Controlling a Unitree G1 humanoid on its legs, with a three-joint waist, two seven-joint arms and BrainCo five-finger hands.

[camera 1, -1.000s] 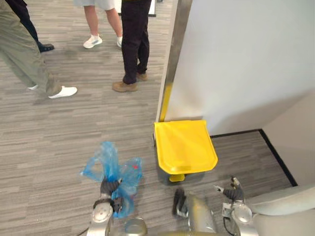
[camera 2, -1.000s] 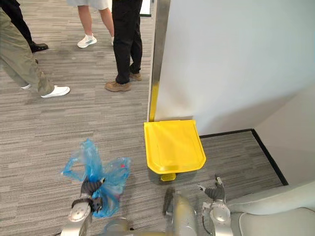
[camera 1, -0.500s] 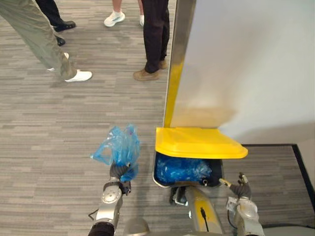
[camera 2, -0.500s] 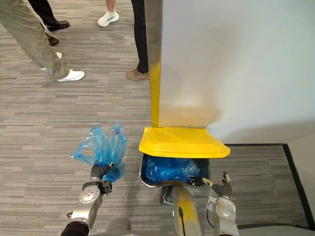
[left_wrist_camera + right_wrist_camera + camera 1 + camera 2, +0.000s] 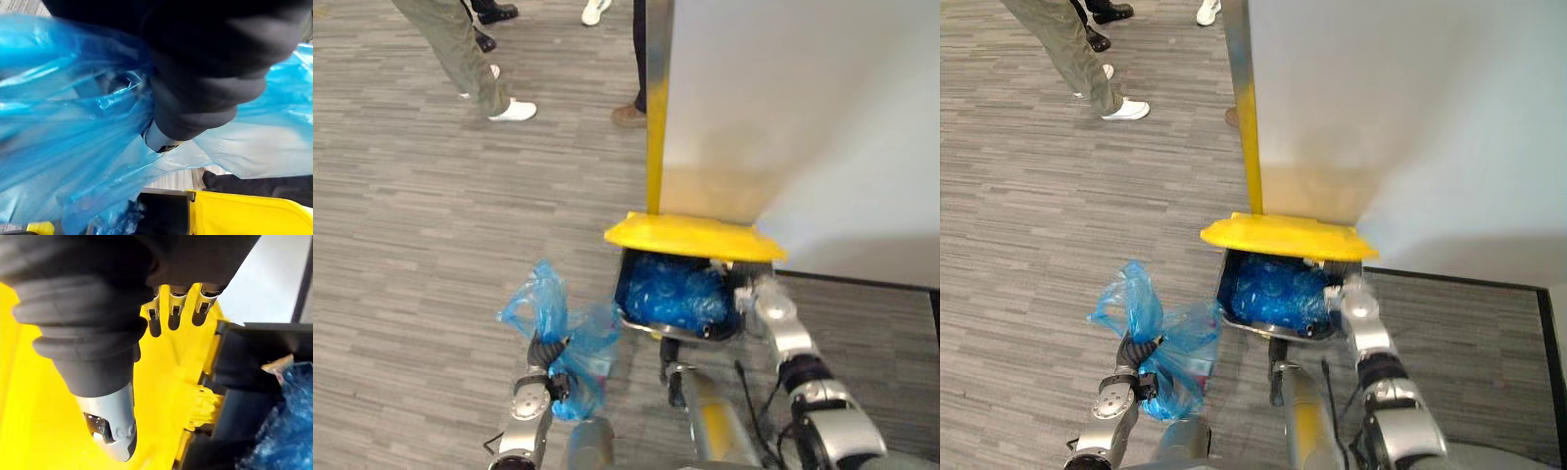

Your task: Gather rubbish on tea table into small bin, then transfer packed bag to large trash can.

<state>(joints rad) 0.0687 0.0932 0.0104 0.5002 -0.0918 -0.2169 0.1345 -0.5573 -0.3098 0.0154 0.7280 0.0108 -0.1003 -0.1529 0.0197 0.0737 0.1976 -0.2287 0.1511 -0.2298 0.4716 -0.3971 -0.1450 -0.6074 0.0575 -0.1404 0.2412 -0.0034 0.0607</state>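
Item: packed bag [image 5: 1185, 338], translucent blue plastic, its neck gathered.
- Location: hanging above the grey wood-grain floor [image 5: 411, 245], just beside the large trash can [image 5: 651, 329] on the robot's left, outside the can.
- Holder: left robot hand [image 5: 1136, 354], fingers curled tight round the gathered neck; loose plastic fans out above the fist.

Item: large trash can, standing against a pale wall panel [image 5: 803, 117].
- Yellow lid [image 5: 690, 236] raised.
- Interior lined with a crumpled blue liner [image 5: 671, 292], visible through the opening.

Item: right robot hand [image 5: 1347, 297].
- Location: at the can's right rim, under the raised lid.
- State: fingers [image 5: 169, 313] extended and apart, reaching against the lid's yellow underside, holding nothing.

Surroundings: a person's legs [image 5: 460, 49] and a white shoe [image 5: 517, 110] on the floor, well apart from the can.
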